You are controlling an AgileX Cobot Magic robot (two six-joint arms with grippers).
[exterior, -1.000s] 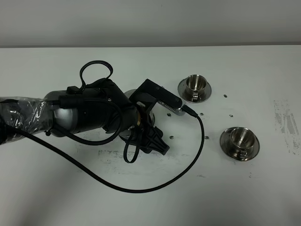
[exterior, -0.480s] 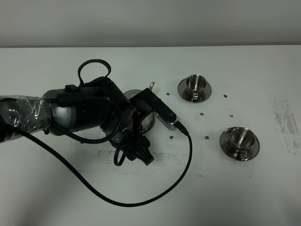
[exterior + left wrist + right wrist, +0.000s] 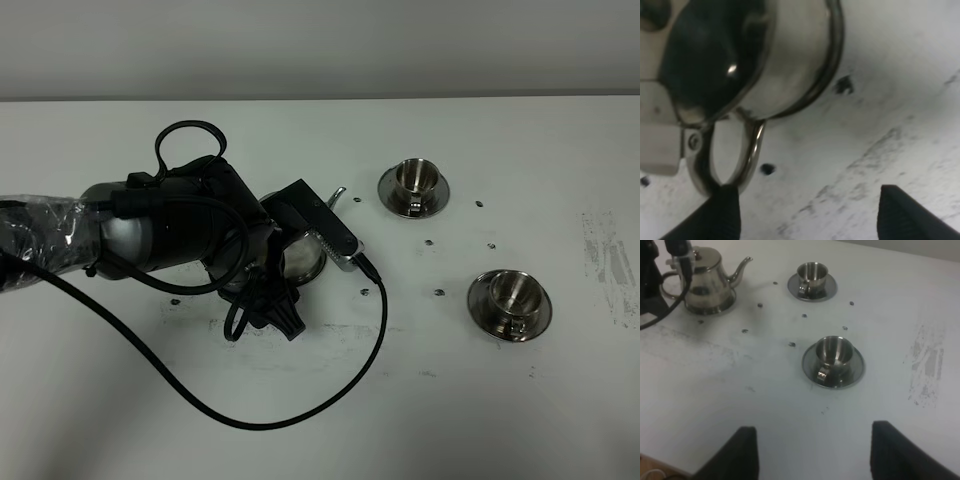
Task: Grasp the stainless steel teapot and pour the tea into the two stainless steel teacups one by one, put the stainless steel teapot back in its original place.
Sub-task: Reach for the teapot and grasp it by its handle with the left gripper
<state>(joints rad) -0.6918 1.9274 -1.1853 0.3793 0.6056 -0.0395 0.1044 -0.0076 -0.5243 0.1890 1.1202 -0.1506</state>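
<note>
Hiding most of the stainless steel teapot in the high view, the left arm leaves only a slice of its body and the thin spout, which points toward 1 o'clock. The right wrist view shows the pot upright at 9 o'clock on the table, with a wider steel rim at its base; whether that is a separate saucer is hard to tell. The left gripper has its jaws spread wide with nothing clamped between them; one fingertip sits at the bottom of the loop handle, and contact cannot be judged. Both tips are cut off by the frame edge. The right gripper also stands open over bare table, only its dark tips showing.

From the pot, one teacup on its saucer lies at 2 o'clock and the other teacup at 4 o'clock, well apart. The cups look empty. The white tabletop is scuffed, with dark specks and a grey smear at 3 o'clock; a plain grey wall runs behind. A black cable loops across the surface
</note>
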